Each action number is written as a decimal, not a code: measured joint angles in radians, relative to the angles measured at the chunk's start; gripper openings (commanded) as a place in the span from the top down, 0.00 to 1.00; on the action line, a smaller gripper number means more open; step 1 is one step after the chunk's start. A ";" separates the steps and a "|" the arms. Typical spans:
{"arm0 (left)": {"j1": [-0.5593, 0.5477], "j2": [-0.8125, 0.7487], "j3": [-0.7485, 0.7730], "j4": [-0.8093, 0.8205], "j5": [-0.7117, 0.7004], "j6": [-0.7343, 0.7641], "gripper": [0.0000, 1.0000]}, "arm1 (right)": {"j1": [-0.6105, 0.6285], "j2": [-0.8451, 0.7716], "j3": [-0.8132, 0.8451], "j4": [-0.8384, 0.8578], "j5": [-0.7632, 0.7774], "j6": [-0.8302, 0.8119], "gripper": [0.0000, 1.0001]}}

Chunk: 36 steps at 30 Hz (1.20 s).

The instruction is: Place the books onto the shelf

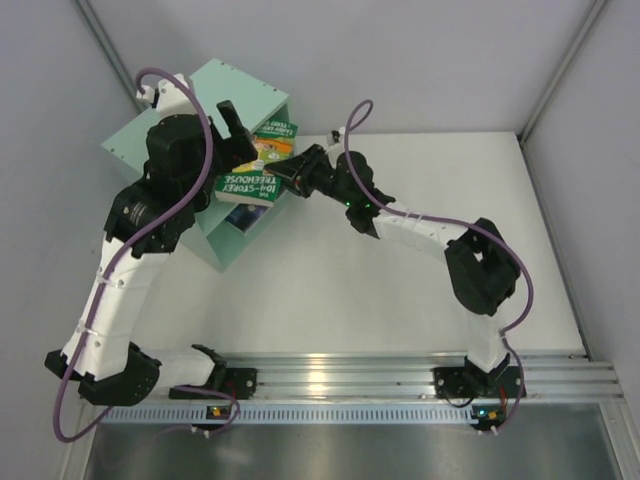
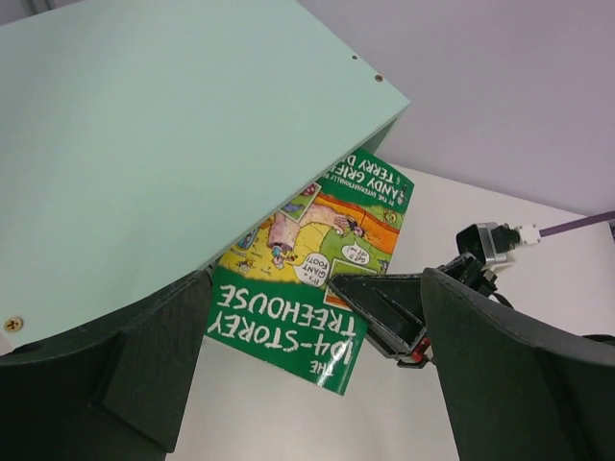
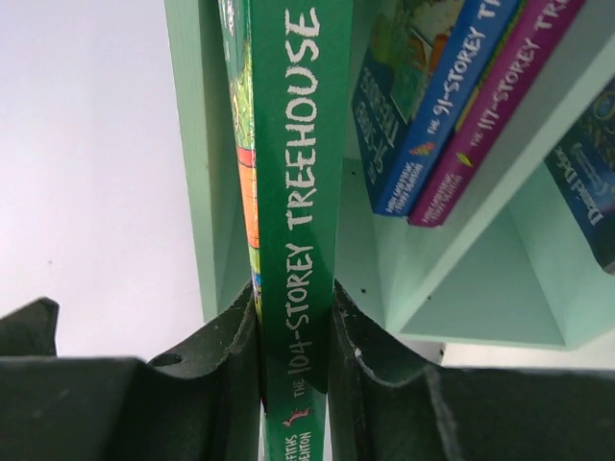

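My right gripper [image 3: 294, 327] is clenched on the green book [image 3: 298, 192], at the bottom of the right wrist view. One finger presses on each cover and the spine faces the camera. The long axis of the book runs across my hand, up the frame, and its fore-edge is already inside the shelf [image 3: 207, 144], close beside the outer wall on the left. Further in, at the upper right, the blue book [image 3: 423, 106] and the magenta book [image 3: 490, 106] lean together on the dividing board [image 3: 480, 230]. The dark book [image 3: 591, 163] is past this board, in the other compartment.

I judge that the coming move is a push across this axis, deeper into the gap between the wall and the blue book. The book looks almost parallel to the wall, so a small tilt could catch its corner there.

My left gripper [image 1: 235, 130] is wide open and holds nothing. It hangs over the top of the shelf near the opening, with the green cover below it. The right arm is the nearer one, because it has the book
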 measured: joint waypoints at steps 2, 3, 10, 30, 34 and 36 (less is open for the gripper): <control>0.000 0.000 -0.001 0.000 0.004 0.000 0.05 | 0.000 0.025 0.034 0.004 0.006 0.015 1.00; 0.000 -0.001 -0.001 0.000 0.006 -0.001 0.05 | 0.001 0.043 0.060 0.004 0.013 0.024 1.00; 0.002 -0.016 -0.026 0.003 0.048 -0.010 0.05 | 0.010 0.156 0.222 -0.013 0.103 0.043 1.00; 0.005 -0.093 -0.090 0.005 0.047 0.008 0.05 | 0.063 0.295 0.405 -0.200 0.355 0.054 0.57; 0.005 -0.117 -0.117 0.011 0.026 0.020 0.05 | 0.063 0.294 0.405 -0.217 0.374 0.036 0.48; 0.005 -0.118 -0.127 0.012 0.026 0.022 0.05 | 0.063 0.293 0.405 -0.232 0.383 0.023 0.47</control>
